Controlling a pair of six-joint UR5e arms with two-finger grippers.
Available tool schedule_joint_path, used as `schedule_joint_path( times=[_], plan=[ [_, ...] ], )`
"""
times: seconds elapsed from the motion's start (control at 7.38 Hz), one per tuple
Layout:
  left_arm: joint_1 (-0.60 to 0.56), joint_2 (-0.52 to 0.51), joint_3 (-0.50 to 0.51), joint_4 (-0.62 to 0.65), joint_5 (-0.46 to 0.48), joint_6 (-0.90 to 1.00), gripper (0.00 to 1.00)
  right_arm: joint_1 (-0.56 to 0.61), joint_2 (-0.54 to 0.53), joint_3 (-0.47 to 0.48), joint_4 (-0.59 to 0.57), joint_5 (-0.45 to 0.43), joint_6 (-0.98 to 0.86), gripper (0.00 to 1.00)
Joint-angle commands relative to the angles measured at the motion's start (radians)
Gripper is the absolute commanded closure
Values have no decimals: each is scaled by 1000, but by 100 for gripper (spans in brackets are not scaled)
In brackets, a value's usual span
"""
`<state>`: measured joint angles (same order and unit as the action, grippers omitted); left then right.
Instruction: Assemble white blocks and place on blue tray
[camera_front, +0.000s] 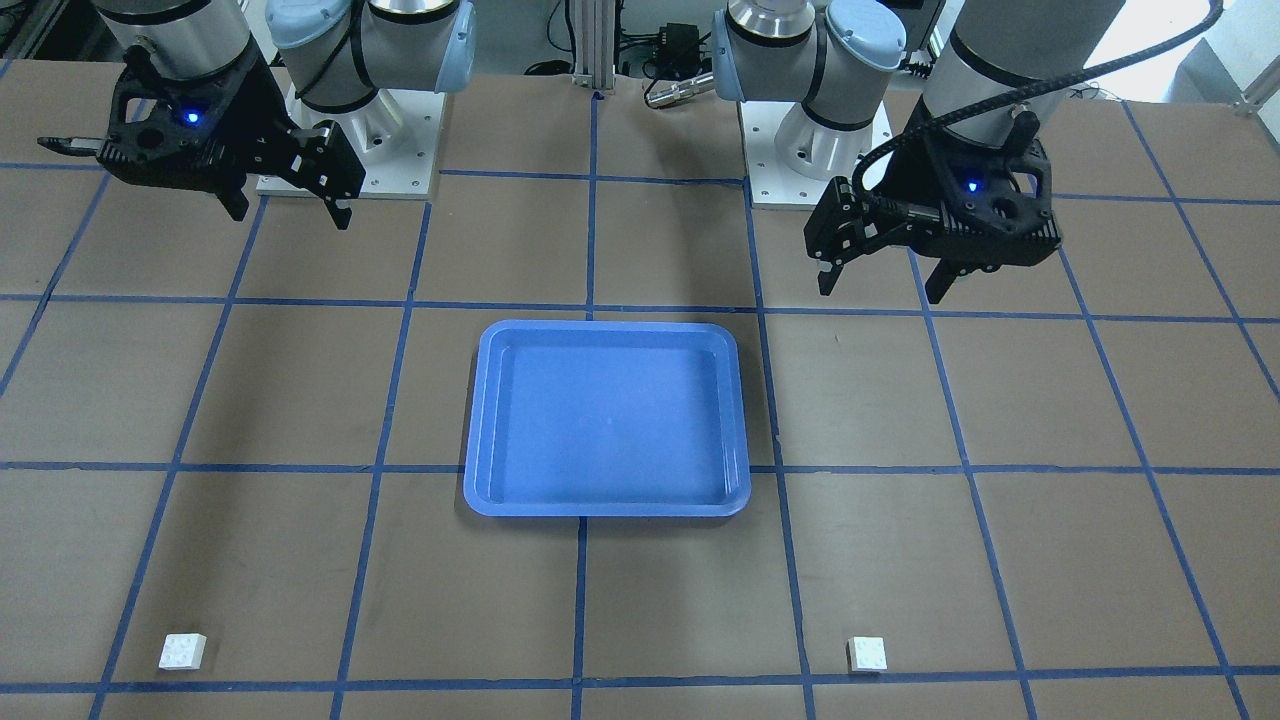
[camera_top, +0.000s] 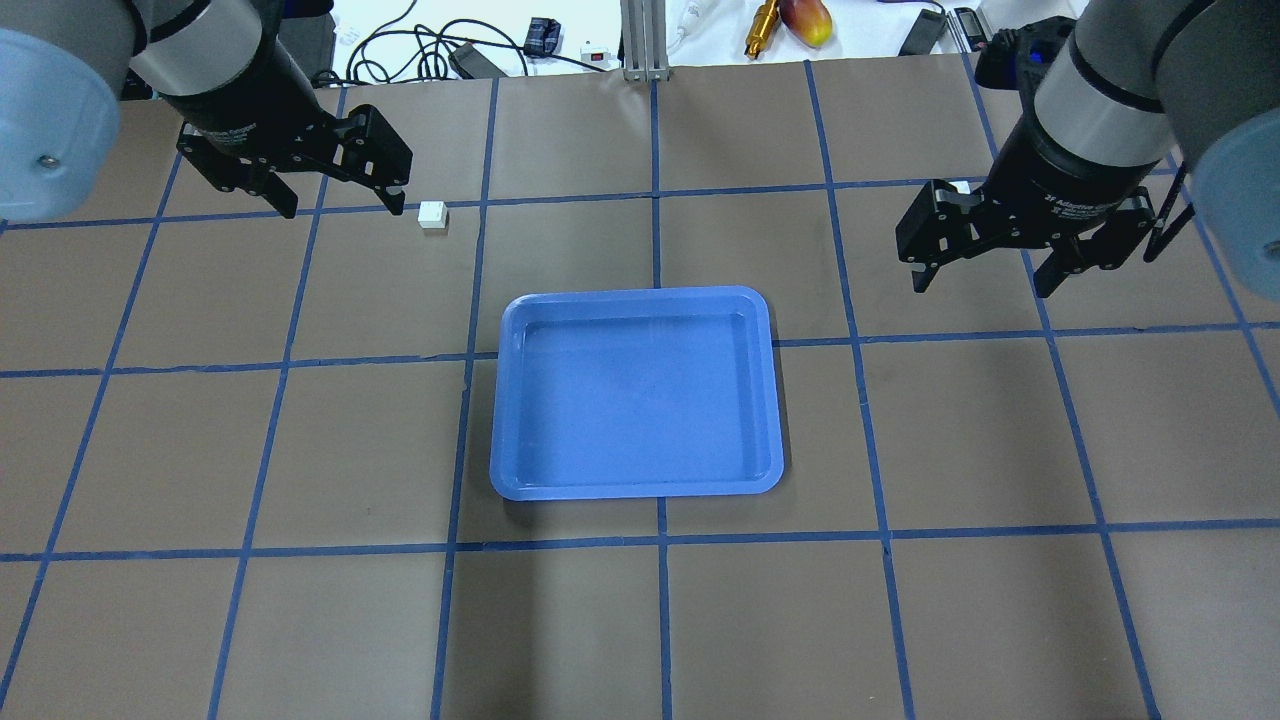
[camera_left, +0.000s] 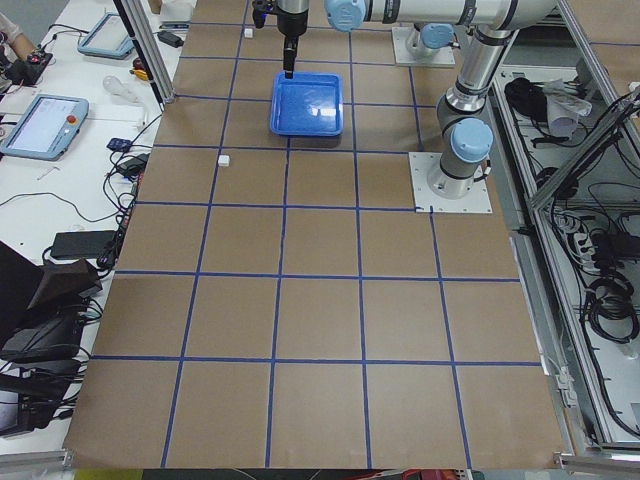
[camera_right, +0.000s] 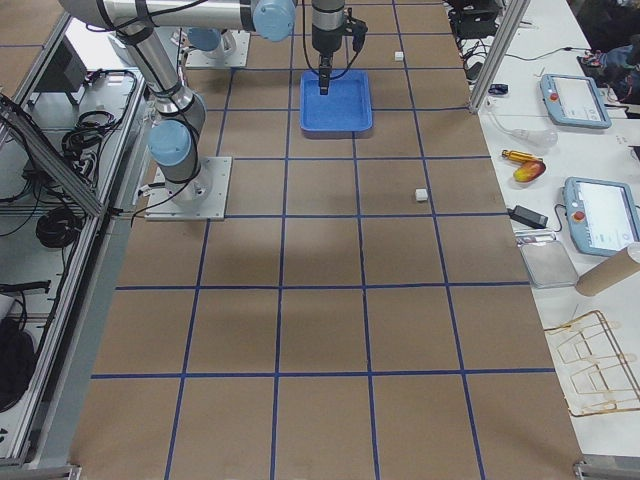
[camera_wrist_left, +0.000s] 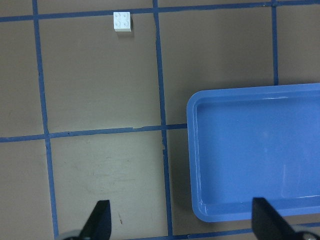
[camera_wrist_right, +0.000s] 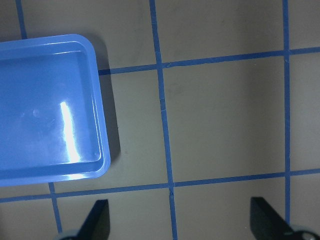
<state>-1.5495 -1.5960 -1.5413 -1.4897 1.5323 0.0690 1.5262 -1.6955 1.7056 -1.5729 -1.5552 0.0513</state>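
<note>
White blocks (camera_front: 866, 654) lie well apart on the tabletop (camera_front: 300, 400), one either side of the empty blue tray (camera_front: 600, 509), and with the left fingers (camera_top: 392, 182) and right fingers (camera_top: 915, 242) spread open and empty, each should descend squarely over its nearer block, straddling flat sides.

Tray (camera_front: 610, 509) central; left block (camera_front: 866, 654), right block (camera_front: 183, 651) flanking.

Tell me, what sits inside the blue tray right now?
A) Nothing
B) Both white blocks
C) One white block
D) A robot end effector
A: the blue tray is bare inside, while one white block and the other white block lie on the table, each well apart from the tray.
</note>
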Motion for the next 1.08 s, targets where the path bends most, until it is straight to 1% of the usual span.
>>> schedule_joint_path(
  times=[0.0, 0.95],
  plan=[
    [0, 2, 0, 0, 0, 0, 0, -1, 0, 0, 1, -2, 4, 0],
    [5, -25, 12, -6, 3, 0, 0, -3, 4, 0, 4, -5, -2, 0]
  ],
)
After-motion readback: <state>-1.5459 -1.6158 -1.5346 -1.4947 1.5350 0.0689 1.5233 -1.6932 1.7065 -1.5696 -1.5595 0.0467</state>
